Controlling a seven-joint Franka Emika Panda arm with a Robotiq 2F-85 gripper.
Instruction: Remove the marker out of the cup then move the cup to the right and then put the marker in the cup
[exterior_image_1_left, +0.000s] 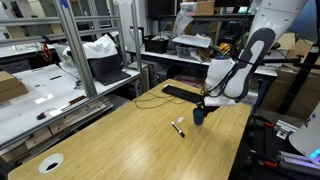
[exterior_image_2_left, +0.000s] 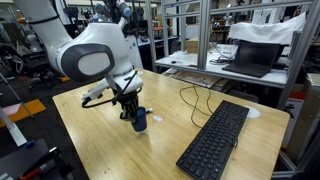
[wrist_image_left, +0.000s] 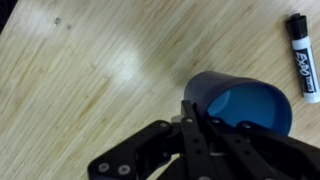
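Wrist view: my hand comes in from the bottom edge with its two fingers drawn tight together at the near-left part of the rim of the cup. From here it looks as though the cup's thin wall is pinched between them, one finger inside and one outside, though the fingertips blur into the dark rim and I cannot be sure of that detail. The cup stands upright on the bench, its blue inside open to the camera and nothing in it.

The marker lies flat on the wood, beyond the hand and off to its right, clear of the cup and not touching it. Its black cap points away from the hand and the printed white body runs back toward me.

In an exterior view the hand hangs straight down over the cup, with the marker lying near, apart from both. In an exterior view from another angle the hand sits at the rim of the cup, and a black keyboard lies well off to the side of the hand, with its cable looping across the bench.
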